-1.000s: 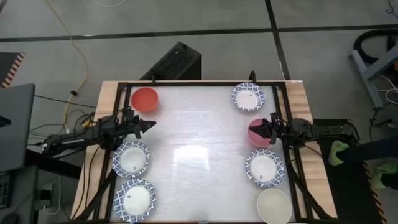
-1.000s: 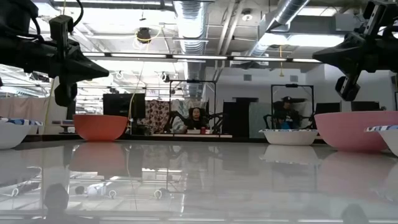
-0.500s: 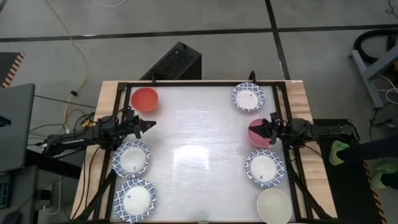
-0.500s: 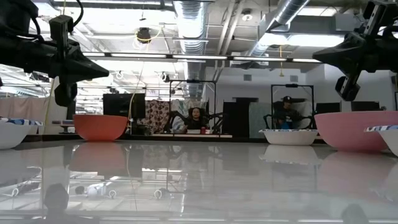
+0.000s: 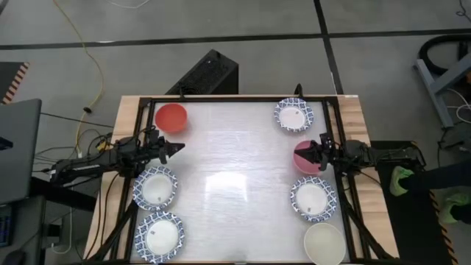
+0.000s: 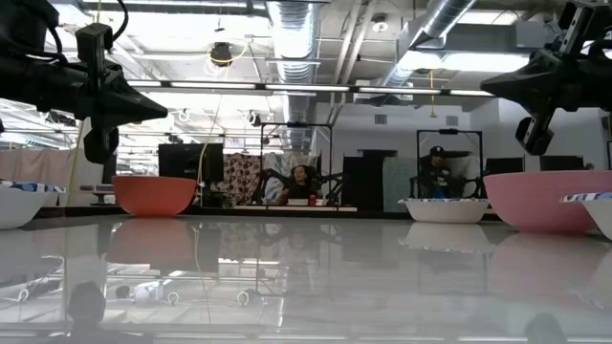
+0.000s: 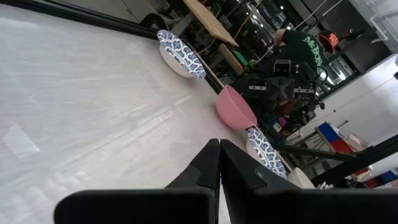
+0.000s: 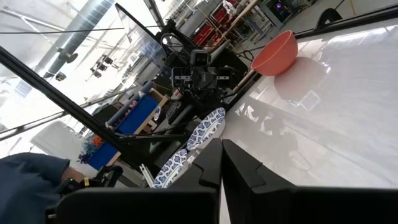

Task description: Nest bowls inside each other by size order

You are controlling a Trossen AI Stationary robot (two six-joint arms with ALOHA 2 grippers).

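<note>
Seven bowls: all are seen lying apart on the table (image 5: 235,177); none has been nested yet.
Left column: a red bowl (image 5: 171,116) is set at the far left; two blue-rimmed bowls (image 5: 155,188) (image 5: 159,235) are set at the near left, one behind the other.
Right column: from far to near are set a blue-rimmed bowl (image 5: 294,115), a pink bowl (image 5: 303,156), another blue-rimmed bowl (image 5: 313,198) and a plain cream bowl (image 5: 324,243).
Left gripper (image 5: 175,148): it is held above the table between the red bowl and the nearer blue-rimmed bowl; its fingers are pressed together and nothing is carried.
Right gripper (image 5: 307,152): it is held over the pink bowl's right side; its fingers are nearly closed, and no grip on the rim can be made out from above or from table height.
Step in hand: the first pick is yet to be begun, and both arms are held still.
Doing it well: the fingers would need to be spread, one placed inside the rim and one outside, and the bowl lifted level before being carried.
Edges: every bowl is set close to a side edge and the dark frame rails, so little room is left outward.
Open room: the wide middle of the table is left bare and is judged the safest path and stacking place.
</note>
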